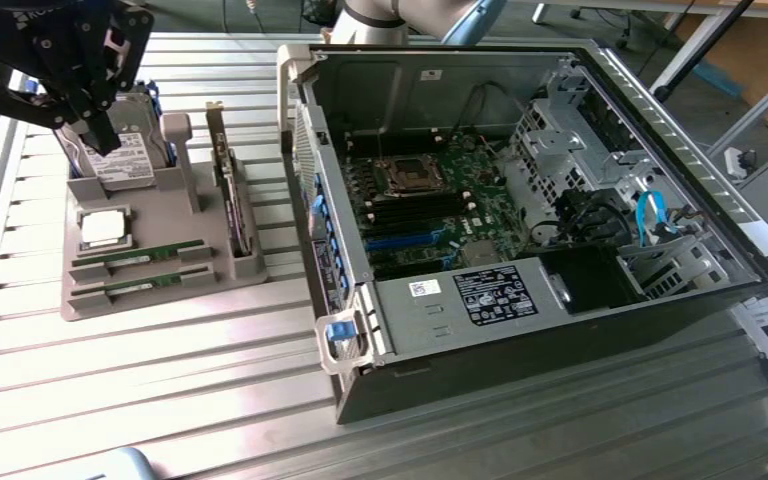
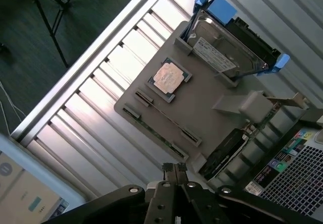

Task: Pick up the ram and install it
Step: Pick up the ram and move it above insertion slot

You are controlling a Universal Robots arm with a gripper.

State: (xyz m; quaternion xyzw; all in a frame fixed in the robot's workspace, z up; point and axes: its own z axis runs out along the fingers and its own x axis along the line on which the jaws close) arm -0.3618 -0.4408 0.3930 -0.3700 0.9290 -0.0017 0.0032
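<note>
While the gripper [image 1: 96, 132] hangs over the hard drive [image 1: 124, 162], fingers pressed together and empty, the ram [image 1: 137, 257] lies untouched in the grey holder's [image 1: 157, 302] front slots. Judgement: part the jaws and square them across the stick's thin edges before descending.

Hard drive [image 1: 131, 168] partly behind the claw [image 1: 96, 136], arm [image 1: 404, 14] cropped by the exterior view's upper edge
</note>
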